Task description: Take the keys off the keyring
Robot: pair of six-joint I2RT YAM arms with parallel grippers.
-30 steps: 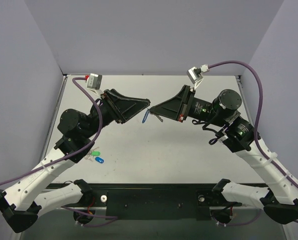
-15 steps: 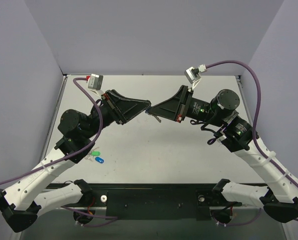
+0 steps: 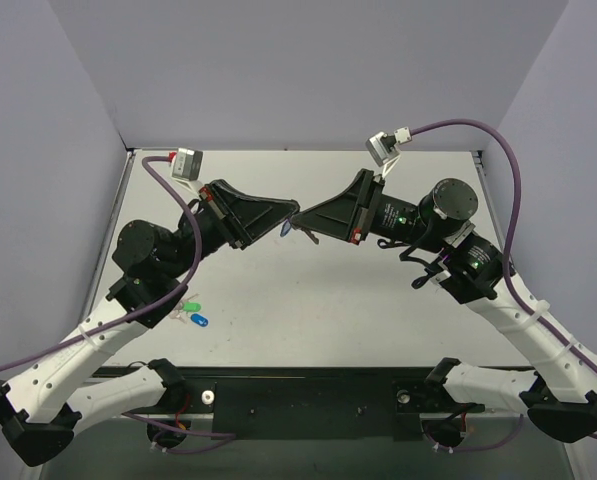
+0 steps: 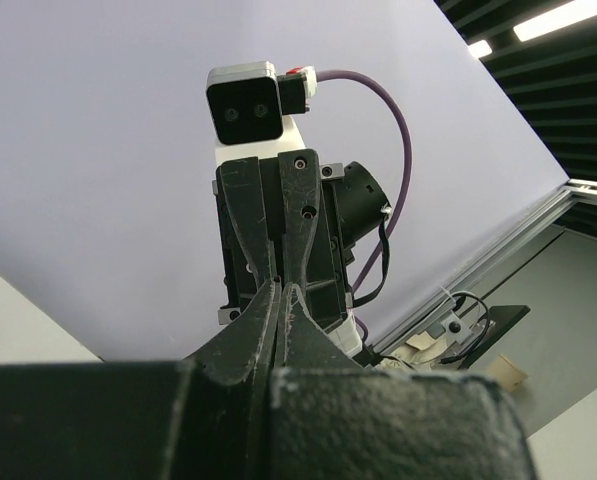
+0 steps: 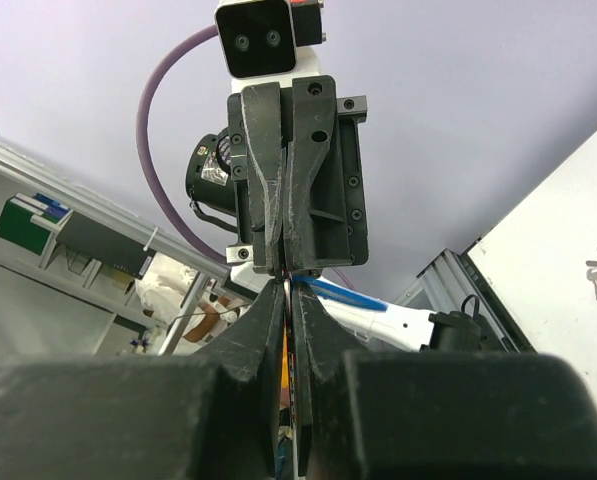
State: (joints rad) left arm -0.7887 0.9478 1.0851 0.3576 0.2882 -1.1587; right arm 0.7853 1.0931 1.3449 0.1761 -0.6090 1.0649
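The keyring (image 3: 285, 229) hangs mid-air between the left pincer (image 3: 295, 210) and the right pincer (image 3: 301, 222), both clamped shut tip to tip; the key seems not yet freed.

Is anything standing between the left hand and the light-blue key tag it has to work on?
Nothing visible does. The left hand and right hand, both shut, meet tip to tip above the white table, with the light-blue oval plastic key tag sticking out right at their tips.
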